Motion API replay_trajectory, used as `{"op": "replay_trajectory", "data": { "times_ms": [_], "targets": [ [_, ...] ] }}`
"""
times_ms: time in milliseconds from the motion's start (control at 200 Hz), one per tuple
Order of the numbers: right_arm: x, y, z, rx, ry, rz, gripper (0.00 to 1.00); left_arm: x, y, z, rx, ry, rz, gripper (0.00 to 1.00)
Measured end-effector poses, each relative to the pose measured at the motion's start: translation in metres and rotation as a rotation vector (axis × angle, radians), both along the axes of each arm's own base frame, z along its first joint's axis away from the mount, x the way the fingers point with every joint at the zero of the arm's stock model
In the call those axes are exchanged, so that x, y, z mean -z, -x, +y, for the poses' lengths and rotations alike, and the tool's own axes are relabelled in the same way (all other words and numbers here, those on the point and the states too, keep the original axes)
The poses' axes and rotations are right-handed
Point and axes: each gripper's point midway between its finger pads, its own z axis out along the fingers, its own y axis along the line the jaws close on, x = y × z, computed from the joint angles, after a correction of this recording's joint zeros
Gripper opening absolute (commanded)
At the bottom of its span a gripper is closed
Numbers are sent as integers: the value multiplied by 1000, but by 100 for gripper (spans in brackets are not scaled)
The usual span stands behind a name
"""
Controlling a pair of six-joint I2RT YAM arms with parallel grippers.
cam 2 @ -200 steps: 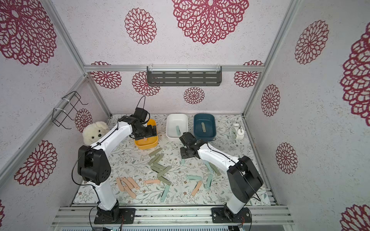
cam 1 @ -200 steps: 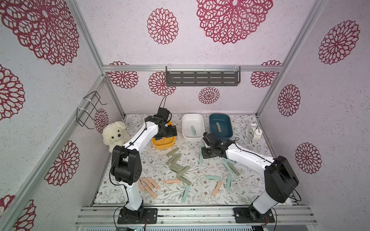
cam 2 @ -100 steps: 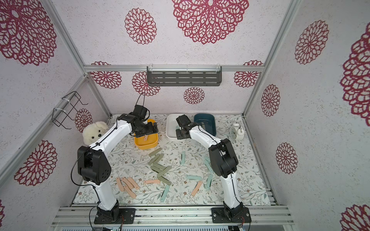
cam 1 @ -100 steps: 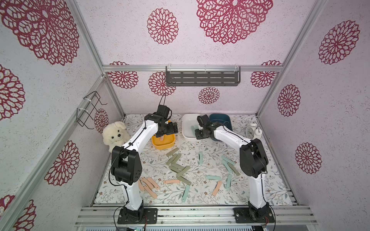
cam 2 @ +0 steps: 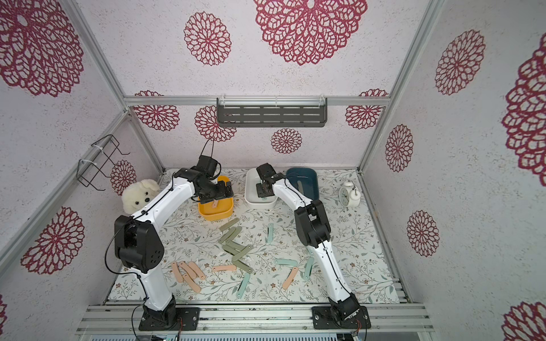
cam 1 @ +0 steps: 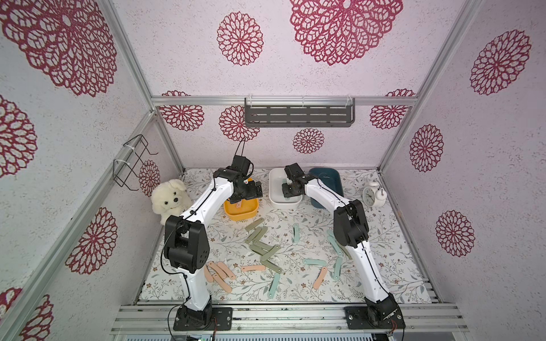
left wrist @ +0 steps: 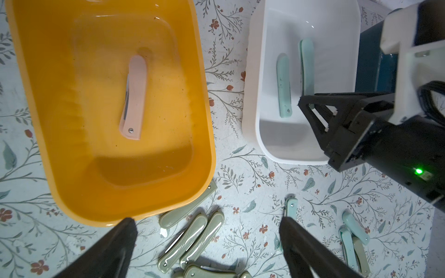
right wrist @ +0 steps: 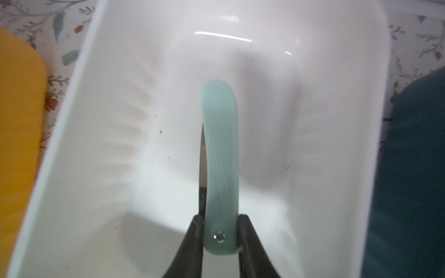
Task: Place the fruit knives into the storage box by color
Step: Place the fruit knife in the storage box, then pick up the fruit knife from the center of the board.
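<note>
Entry: sorting under way; step in hand is the drop of a mint-teal piece. Item one, right gripper point(right wrist: 220, 220): I read its jaws as nearly closed, pinching one mint-teal knife point(right wrist: 220, 149) by its rivet end, with a sliver of blade showing along the handle. The knife sits inside the white box point(right wrist: 79, 134), lengthwise over the floor, and I cannot tell whether it touches that floor. Item two, a second mint-teal knife point(left wrist: 283, 84): it lies flat in the same box, just beside the held one. Item three, left gripper point(left wrist: 207, 222): jaws spread fully wide, holding nothing, hanging over the near edge of the yellow box point(left wrist: 38, 101), where one peach-pink knife point(left wrist: 134, 96) lies. Item four, dark teal box point(cam 1: 332, 180): it stands beside the white one, and a pale bar point(cam 2: 300, 186) shows inside, colour uncertain. Item five, stock on the table point(cam 1: 390, 233): a sage-green cluster point(cam 1: 261, 245) at centre, a peach-pink group point(cam 1: 220, 273) near the left arm's base, and mint-teal strays point(cam 1: 296, 233) towards the right arm. My judgement: the colour matches the box, so I next open the right jaws, let the knife settle and lift clear of the wall. The empty left gripper can then go down for another peach-pink piece.
</note>
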Motion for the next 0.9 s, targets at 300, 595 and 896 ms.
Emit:
{"op": "replay_trajectory", "data": {
  "times_ms": [300,595,896],
  "targets": [
    [-7,-3,2,-19,21,13,50,14,12,1,4,-13,40,97],
    [-46,51,-6,-47,30,19,51,0,44,-14,26,11,15,97],
    [-49,159,-23,-56,-26,36,52,24,76,-23,36,4,69,97]
  ]
}}
